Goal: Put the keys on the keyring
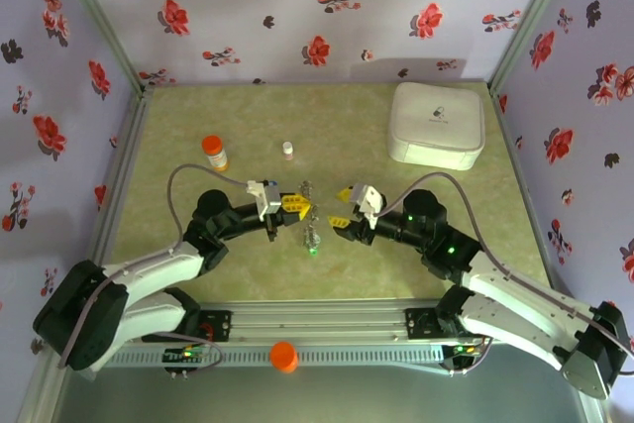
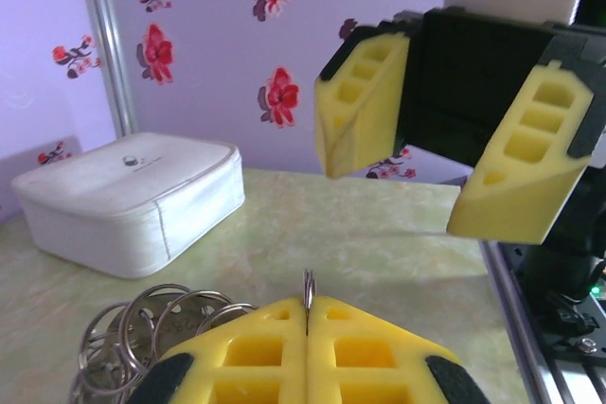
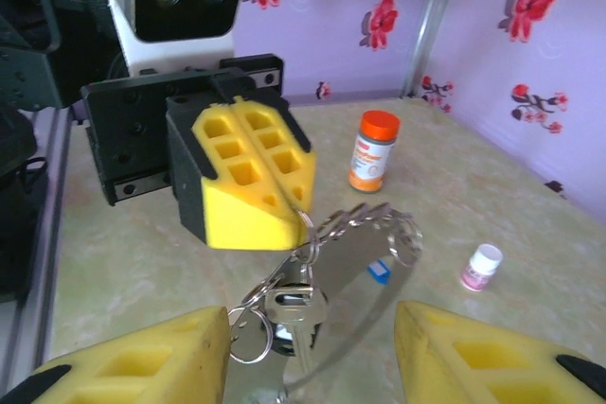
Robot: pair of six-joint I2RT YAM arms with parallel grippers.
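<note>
Dangling from clamped left end effector: keyring, keys pointing down.

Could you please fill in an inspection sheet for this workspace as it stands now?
Surface: green mottled table, no spills seen.
Job's things: bunch of metal rings with a silver key and a small blue piece hanging from it.
Clutter: orange-capped bottle, small white vial, white box.
Hands: left hand shut on the bunch; right hand open, facing it, apart.
Cables: grey cables arch over both forearms.
Surroundings: floral walls, metal frame.
</note>
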